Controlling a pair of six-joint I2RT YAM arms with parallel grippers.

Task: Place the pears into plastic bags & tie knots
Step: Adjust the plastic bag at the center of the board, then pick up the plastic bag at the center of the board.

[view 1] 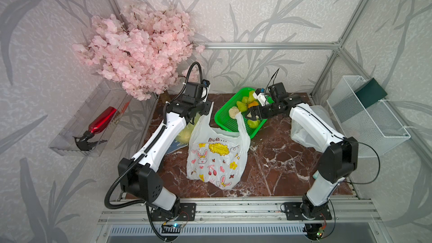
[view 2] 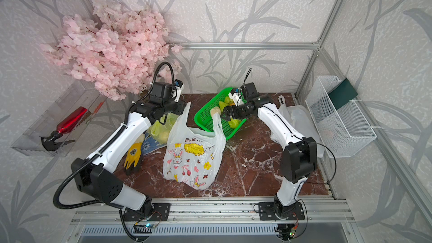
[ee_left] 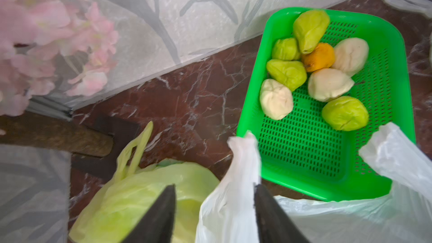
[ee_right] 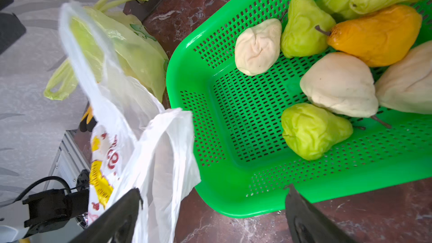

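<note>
Eight pears (ee_left: 328,84) lie in the green basket (ee_left: 304,160), with three plastic bags (view 1: 217,157) near it. The left pincer (ee_left: 214,188) and right pincer (ee_right: 214,189) are both spread.

8 pears (ee_left: 329,85) are sitting in 1 green basket (ee_left: 304,160): 4 green, 3 cream, 1 orange. 3 plastic bags are lying on the bench (view 1: 280,160): 1 bunny-print bag (view 1: 217,160), 1 crumpled white bag (view 1: 300,134), 1 yellow-green bag (view 2: 161,127). also sitting arnd: 1 yellow glove (view 2: 133,155), 1 red spray bottle (view 1: 101,120), 1 wire basket (view 1: 374,122).
</note>
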